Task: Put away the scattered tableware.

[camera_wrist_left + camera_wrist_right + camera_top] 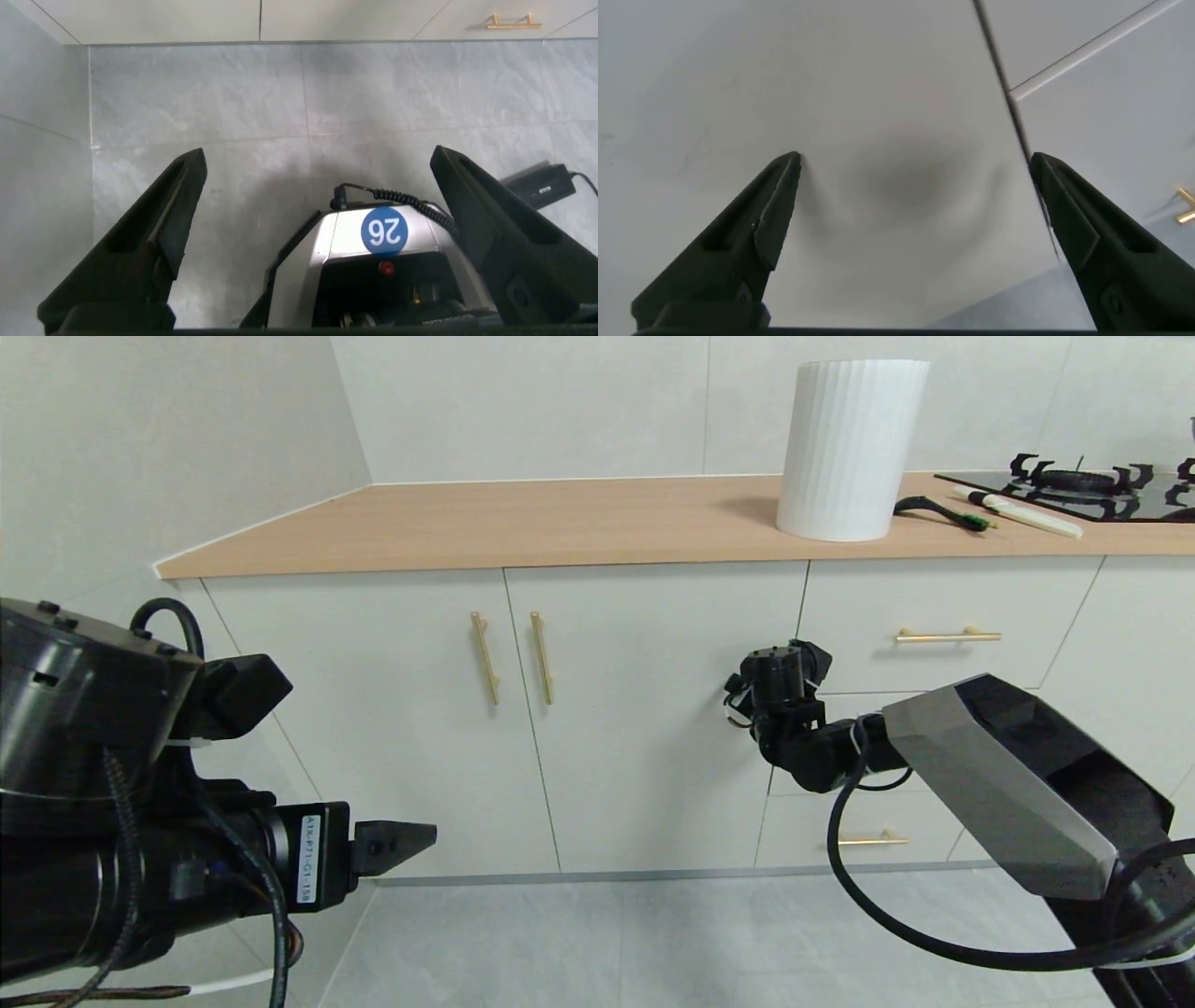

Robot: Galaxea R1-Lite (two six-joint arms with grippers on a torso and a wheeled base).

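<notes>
Hanging low over the floor [234, 93], the left gripper [318, 159] was released, jaws apart. The right gripper [913, 159], also released, faced a cabinet door [831, 75]; the tableware [1022, 513] lay above it, to its right, on the counter [560, 523].

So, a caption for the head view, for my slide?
Left gripper and right gripper low before white cabinets; ribbed white container, white utensil, black-handled tool on wooden counter.

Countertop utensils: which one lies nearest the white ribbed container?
The black utensil, its curved handle end almost at the white ribbed container's base. The long white utensil lies farther off, toward the hob.
</notes>
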